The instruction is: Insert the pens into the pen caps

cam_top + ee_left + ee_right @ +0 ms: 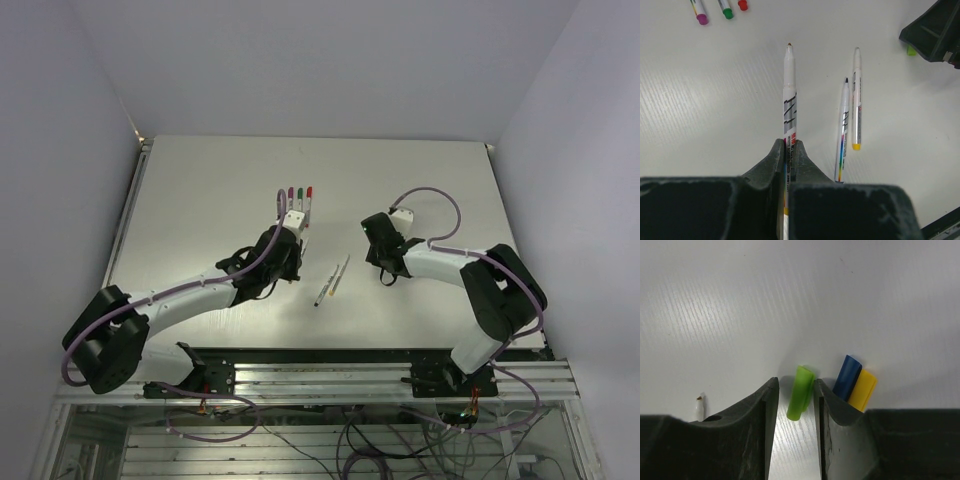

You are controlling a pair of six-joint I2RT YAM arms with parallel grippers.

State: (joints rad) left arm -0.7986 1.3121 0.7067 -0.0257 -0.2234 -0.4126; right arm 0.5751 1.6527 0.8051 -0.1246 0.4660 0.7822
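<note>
In the left wrist view, you are losing the back end of the brown-tipped pen [789, 95] inside the left gripper [789, 150]. The dark-tipped pen [843, 130] is dipping behind that gripper too. The top edge is cutting off the magenta-capped pen [700, 12], the green-capped pen [725, 9] and the red-capped pen [742, 4]. In the right wrist view, the right gripper [796, 390] is hiding the near ends of the blue cap [846, 376] and the yellow cap [862, 389]. It is hiding all but the tip of the pen at the left [700, 407].

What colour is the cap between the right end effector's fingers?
Light-green cap, right wrist view.
</note>
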